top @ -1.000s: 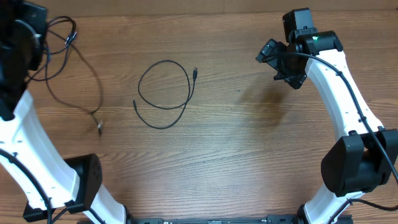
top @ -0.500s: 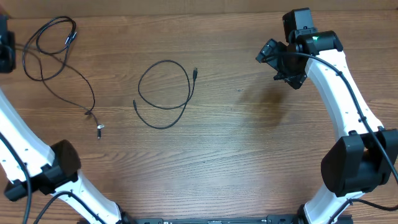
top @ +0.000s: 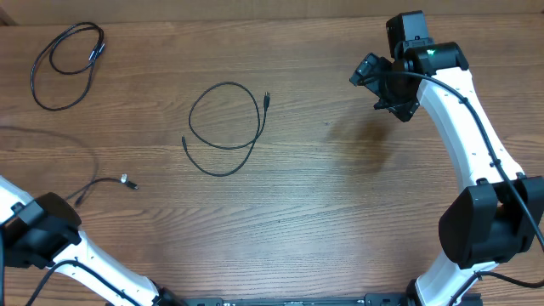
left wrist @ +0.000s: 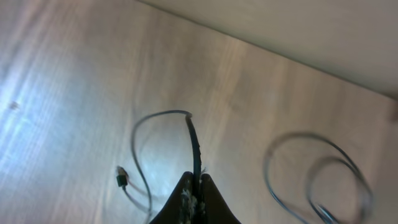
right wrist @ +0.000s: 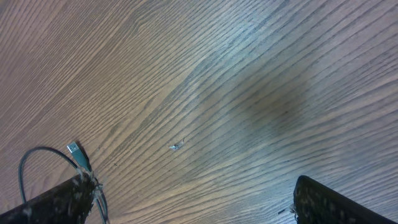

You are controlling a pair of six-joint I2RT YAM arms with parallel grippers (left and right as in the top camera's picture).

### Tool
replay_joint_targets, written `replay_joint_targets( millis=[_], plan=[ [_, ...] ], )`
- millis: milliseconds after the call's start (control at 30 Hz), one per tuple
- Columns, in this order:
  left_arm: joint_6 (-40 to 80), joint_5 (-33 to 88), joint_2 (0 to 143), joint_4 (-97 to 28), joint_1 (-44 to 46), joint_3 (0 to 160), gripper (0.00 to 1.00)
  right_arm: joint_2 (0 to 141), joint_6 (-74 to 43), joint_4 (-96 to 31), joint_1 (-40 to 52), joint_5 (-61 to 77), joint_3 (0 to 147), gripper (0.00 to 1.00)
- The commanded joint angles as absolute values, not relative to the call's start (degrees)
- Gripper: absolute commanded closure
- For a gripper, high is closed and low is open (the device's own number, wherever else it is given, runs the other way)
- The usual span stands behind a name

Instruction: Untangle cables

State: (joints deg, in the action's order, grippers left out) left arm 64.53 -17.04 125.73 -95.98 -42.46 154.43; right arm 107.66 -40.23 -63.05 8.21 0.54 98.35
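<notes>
Three thin black cables lie apart on the wooden table [top: 340, 195]. One is a small coil [top: 64, 61] at the far left. A second is a loose loop [top: 225, 127] in the middle, and its plug end [right wrist: 76, 151] shows in the right wrist view. The third cable [top: 95, 184] trails off the left edge, its plug [top: 129, 182] on the wood. In the left wrist view my left gripper [left wrist: 196, 182] is shut on this cable [left wrist: 194, 140], above the table, with its plug [left wrist: 122, 178] lying below. My right gripper [top: 387, 85] hovers open at the far right, holding nothing.
The left arm's white link and black joint [top: 38, 234] sit at the front left corner. The right arm [top: 463, 127] runs along the right side. A pale wall edge [left wrist: 323, 37] borders the table's far side.
My left arm has swung out toward the front left, pulling its cable free of the far-left coil. That cable's plug has stayed in about the same place. The right arm has not moved.
</notes>
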Motion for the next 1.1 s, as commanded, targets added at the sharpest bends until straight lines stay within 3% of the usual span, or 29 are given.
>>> replay_joint_targets(
  millis=[0, 100, 233, 267, 300, 367, 400, 567, 700, 867, 967, 1067],
  plan=[
    [63.1, -23.3, 130.3, -95.8, -44.5, 153.8, 0.96, 107.4, -40.0, -62.8, 8.0, -0.4, 98.7, 0.0],
    [61.6, -23.3, 134.6, -95.7, -45.0, 153.8, 0.95, 107.4, -40.0, -62.8, 8.0, -0.4, 98.7, 0.0],
    [58.1, -22.9, 138.9, -95.8, -45.0, 153.8, 0.75, 107.4, -40.0, -62.8, 8.0, -0.4, 98.7, 0.0],
    [57.1, -22.5, 139.9, -95.8, -44.9, 153.8, 0.67, 107.4, -40.0, -62.8, 8.0, -0.4, 98.7, 0.0],
    [55.6, -22.0, 141.3, -96.1, -44.9, 153.8, 0.5, 107.4, -40.0, -62.8, 8.0, -0.4, 98.7, 0.0],
    [53.8, -20.9, 142.5, -96.7, -45.0, 153.8, 0.27, 107.4, -40.0, -62.9, 8.0, -0.4, 98.7, 0.0],
    [52.6, -20.6, 143.0, -96.8, -45.0, 153.8, 0.24, 107.4, -40.0, -62.8, 8.0, -0.4, 98.7, 0.0],
    [48.5, -18.0, 143.2, -96.8, -45.0, 153.8, 0.23, 107.4, -40.0, -62.8, 8.0, -0.4, 98.7, 0.0],
    [37.6, -12.6, 143.2, -96.8, -44.9, 153.8, 0.2, 107.4, -40.0, -62.8, 8.0, -0.4, 98.7, 0.0],
    [37.6, -20.2, 143.3, -96.8, -45.0, 153.8, 0.23, 107.4, -40.0, -62.8, 8.0, -0.4, 98.7, 0.0],
    [37.6, -26.1, 143.3, -96.4, -45.1, 152.8, 0.18, 107.4, -40.0, -62.8, 8.0, -0.4, 98.7, 0.0],
    [35.4, -29.1, 143.3, -94.6, -45.1, 149.9, 0.22, 107.4, -40.0, -62.8, 8.0, -0.4, 98.7, 0.0]
  ],
)
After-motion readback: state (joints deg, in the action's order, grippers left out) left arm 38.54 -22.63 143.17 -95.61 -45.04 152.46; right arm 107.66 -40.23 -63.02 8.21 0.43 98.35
